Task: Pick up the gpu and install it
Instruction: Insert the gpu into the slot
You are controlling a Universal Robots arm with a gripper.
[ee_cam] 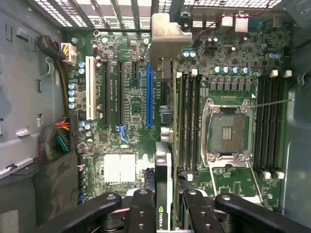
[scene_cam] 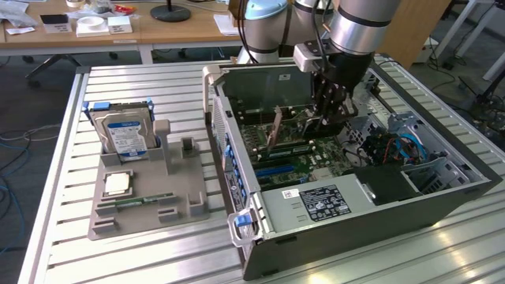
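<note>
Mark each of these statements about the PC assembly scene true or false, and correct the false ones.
1. The gripper is shut on the gpu inside the open computer case. True.
2. The hard drive lies flat on the table. False: it stands upright in the gray tray.
3. The CPU socket on the board is empty. True.
4. The long blue slot already has a card in it. False: the slot is bare, and the gpu is held edge-on beside it.
5. The case is closed with its side panel on. False: its side is open and the board inside is exposed.
</note>
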